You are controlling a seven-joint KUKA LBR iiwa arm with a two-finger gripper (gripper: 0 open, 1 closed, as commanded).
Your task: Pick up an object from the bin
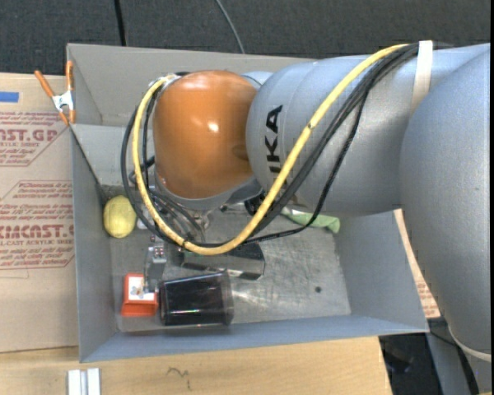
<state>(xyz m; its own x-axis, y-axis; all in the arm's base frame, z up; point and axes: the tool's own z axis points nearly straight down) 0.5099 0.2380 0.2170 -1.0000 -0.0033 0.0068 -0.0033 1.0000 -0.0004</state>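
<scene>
Claw point(158, 257) hangs over black box point(196, 299) by bin point(230, 337) wall, prob for a grab; I can't tell if clenched.

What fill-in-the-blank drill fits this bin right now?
The round thing by the bin's left wall is coloured ____.
The orange-red block lies just ____ of the black box in this view.
The slim piece poking out under the arm at the right is ____.
Missing: yellow; left; green.
</scene>
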